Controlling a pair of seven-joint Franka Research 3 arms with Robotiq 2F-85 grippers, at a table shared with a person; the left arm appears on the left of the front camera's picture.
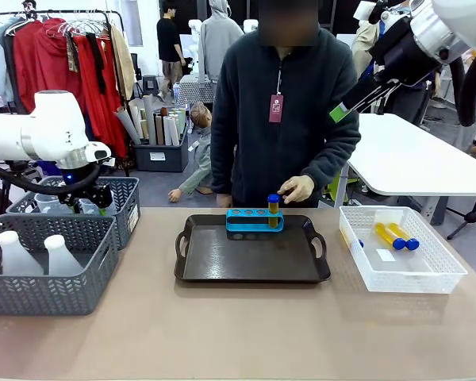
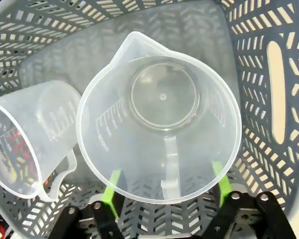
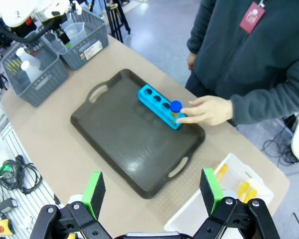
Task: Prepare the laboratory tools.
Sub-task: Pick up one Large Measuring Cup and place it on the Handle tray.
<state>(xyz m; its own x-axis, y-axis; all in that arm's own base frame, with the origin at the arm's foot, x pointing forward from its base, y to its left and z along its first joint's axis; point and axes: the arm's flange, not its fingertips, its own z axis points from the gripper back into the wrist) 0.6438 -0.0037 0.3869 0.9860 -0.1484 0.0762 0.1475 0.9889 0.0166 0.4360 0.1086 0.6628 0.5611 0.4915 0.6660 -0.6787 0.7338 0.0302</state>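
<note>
Left gripper [image 2: 165,169] spread wide at clear measuring beaker [image 2: 159,99] in grey basket [image 2: 249,59]; right gripper [image 3: 152,191] wide, empty; one test tube [image 1: 274,205] in blue rack [image 1: 250,222]

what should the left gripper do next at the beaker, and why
Probably close the left gripper on the clear beaker and then lift it straight up. Its green pads stand apart on either side of the beaker's handle side, down inside the grey basket, with nothing gripped yet. A second beaker lies tilted close beside it, so a straight lift looks safest.
</note>
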